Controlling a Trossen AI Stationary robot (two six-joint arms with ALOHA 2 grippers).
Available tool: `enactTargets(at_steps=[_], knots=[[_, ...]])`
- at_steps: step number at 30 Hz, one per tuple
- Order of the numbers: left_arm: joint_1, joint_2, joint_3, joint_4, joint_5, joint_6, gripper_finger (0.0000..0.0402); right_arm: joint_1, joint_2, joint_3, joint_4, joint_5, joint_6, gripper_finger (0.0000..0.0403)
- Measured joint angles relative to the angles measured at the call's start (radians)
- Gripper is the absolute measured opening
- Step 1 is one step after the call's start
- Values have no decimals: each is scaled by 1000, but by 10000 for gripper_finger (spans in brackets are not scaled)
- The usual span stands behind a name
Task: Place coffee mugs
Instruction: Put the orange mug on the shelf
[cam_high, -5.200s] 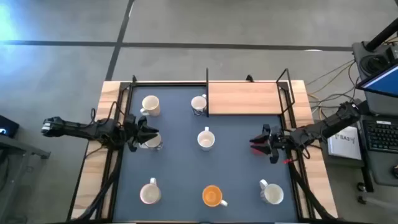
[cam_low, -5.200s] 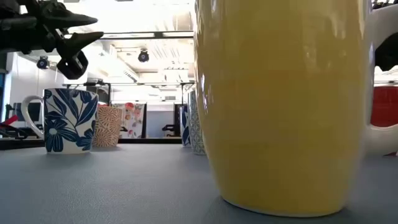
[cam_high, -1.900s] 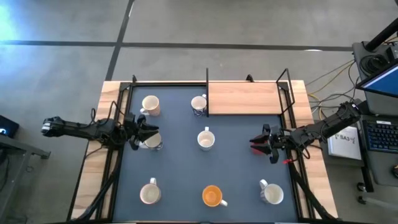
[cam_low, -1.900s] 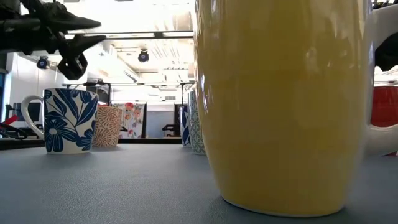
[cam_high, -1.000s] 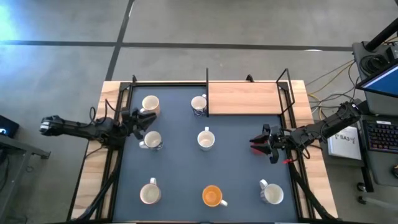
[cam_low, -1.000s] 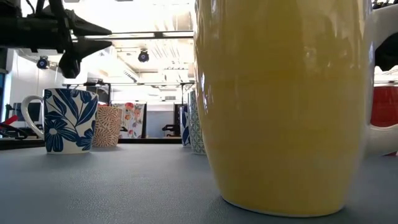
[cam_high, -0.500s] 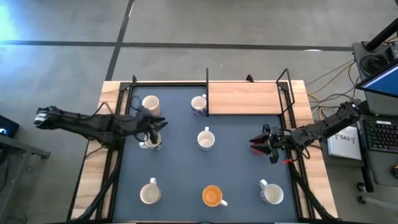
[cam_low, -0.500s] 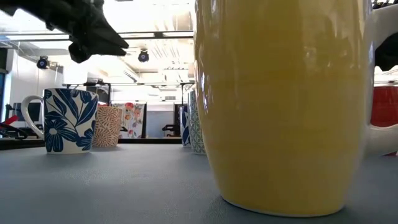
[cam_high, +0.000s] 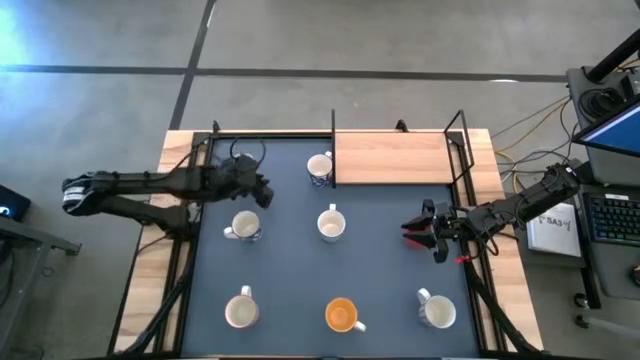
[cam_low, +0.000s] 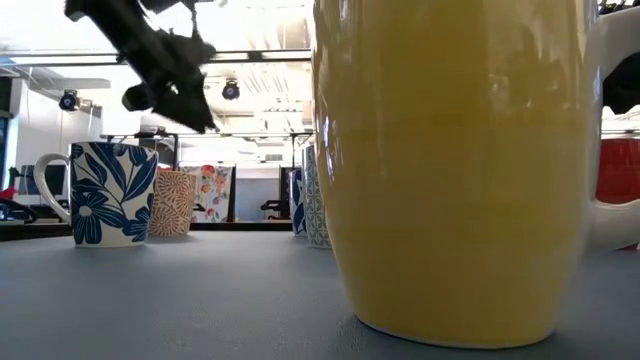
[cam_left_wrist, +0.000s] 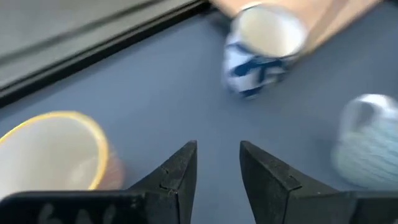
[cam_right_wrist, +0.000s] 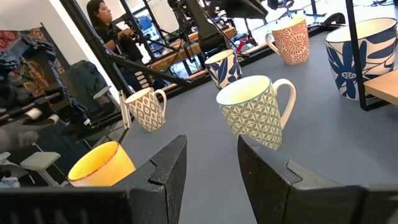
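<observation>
I log left gripper upper-left of the blue mat, fingers spread, holding nothing | right gripper centre-right, fingers spread, idle | coffee mugs: six visible from above, orange mug bottom centre, green-patterned mug mid-mat.

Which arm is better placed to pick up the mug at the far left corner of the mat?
Probably the left. The left gripper is open and empty, over the mat right beside that mug. The right gripper waits open near the mat's right edge, much farther away.
</observation>
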Motion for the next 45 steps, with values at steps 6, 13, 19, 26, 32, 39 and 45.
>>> enactTargets(at_steps=[6, 13, 19, 26, 32, 39, 45], knots=[[71, 131, 125, -208, 19, -17, 103, 0, 0, 0, 0, 0, 0, 132], [119, 262, 234, -351, 4, -94, 121, 0, 0, 0, 0, 0, 0, 132], [141, 325, 242, -352, 12, -138, 158, 0, 0, 0, 0, 0, 0, 132], [149, 333, 240, -361, -11, -190, 197, 0, 0, 0, 0, 0, 0, 132], [169, 347, 212, -373, -47, -168, 202, 0, 0, 0, 0, 0, 0, 132], [197, 432, 198, -375, -48, -91, 172, 0, 0, 0, 0, 0, 0, 132], [205, 498, 197, -359, -48, 2, 106, 0, 0, 0, 0, 0, 0, 132]])
